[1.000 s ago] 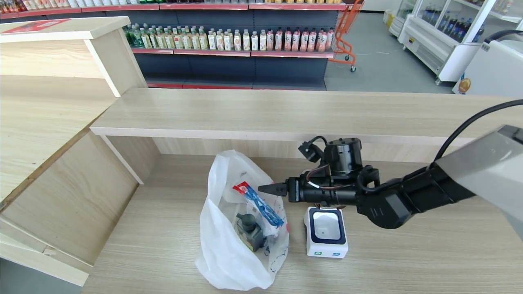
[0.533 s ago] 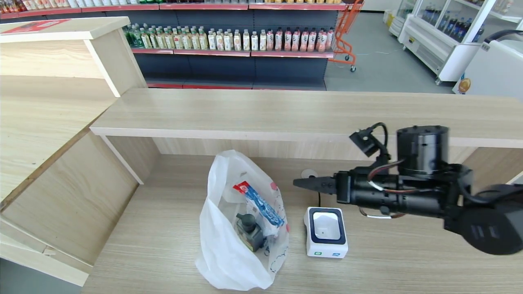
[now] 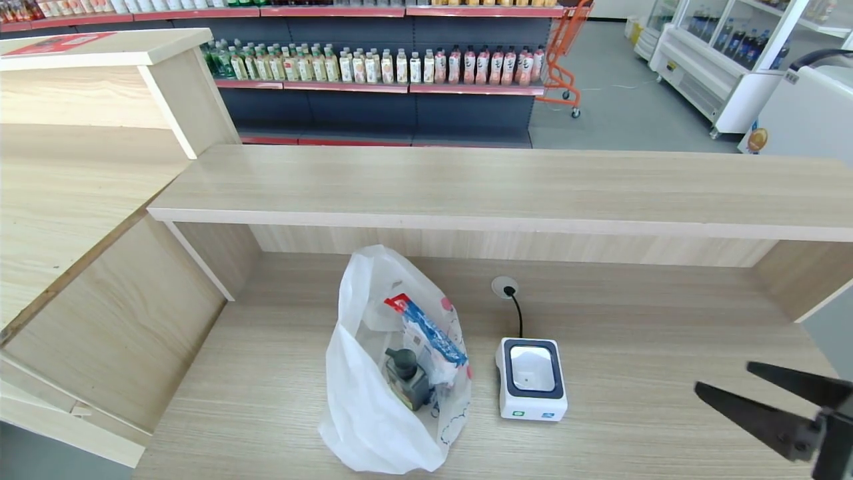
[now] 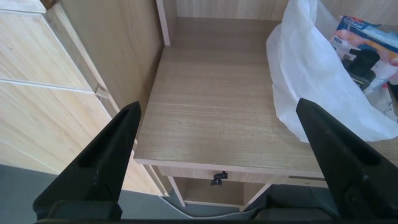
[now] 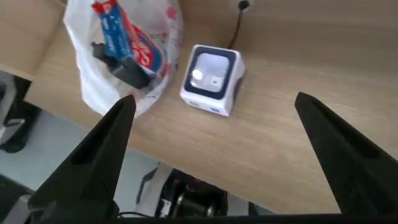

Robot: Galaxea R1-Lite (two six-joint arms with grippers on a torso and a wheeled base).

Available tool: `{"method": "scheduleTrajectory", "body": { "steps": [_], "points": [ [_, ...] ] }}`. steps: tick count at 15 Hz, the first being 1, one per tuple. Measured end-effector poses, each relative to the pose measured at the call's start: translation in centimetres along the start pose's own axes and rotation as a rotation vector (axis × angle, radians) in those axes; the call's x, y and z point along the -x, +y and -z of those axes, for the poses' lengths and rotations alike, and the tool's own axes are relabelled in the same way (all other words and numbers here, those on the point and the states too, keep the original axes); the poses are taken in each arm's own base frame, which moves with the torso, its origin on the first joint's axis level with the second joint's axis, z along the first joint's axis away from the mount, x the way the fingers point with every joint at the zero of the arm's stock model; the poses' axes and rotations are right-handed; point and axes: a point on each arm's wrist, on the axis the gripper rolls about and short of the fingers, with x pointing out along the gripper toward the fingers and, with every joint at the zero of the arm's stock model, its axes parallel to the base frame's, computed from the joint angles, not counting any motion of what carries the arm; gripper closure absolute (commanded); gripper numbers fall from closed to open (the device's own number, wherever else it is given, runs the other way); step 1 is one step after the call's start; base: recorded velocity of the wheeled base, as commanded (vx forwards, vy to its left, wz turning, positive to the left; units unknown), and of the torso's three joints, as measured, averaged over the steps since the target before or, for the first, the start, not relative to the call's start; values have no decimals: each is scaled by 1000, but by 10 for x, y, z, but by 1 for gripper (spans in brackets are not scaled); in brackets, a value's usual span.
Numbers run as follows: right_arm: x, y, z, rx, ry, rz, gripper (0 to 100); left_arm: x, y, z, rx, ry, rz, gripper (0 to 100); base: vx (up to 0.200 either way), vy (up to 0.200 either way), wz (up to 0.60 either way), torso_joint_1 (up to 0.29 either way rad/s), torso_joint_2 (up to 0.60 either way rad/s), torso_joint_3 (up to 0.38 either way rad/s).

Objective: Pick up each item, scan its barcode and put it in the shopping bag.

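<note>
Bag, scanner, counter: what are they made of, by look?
Bag: thin white plastic film, crumpled, see-through in places. Scanner: hard white plastic, glossy, with a glassy dark-framed window. Counter: wood-grain, matte; probably laminate rather than solid wood.

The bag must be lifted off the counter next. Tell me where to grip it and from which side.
Probably take the bag by its raised far flap, coming from above. The film stands up free there, while the lower part cradles the packet and bottle, and the scanner crowds its right side.
</note>
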Motion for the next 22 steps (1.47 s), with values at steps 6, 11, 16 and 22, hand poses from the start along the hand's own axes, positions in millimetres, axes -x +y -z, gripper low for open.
{"method": "scheduleTrajectory", "body": {
  "steps": [6,11,16,22],
  "points": [
    [76,-4,102,44,-86,424,0,0,0,0,1,0,1,0,0,0,0,0,0,0],
    [88,0,121,68,-236,499,100,0,0,0,0,0,1,0,0,0,0,0,0,0],
    [90,0,124,56,-262,498,100,0,0,0,0,0,0,0,0,0,0,0,0,0],
    [90,0,125,55,-261,497,100,0,0,0,2,0,1,0,0,0,0,0,0,0]
  ]
}}
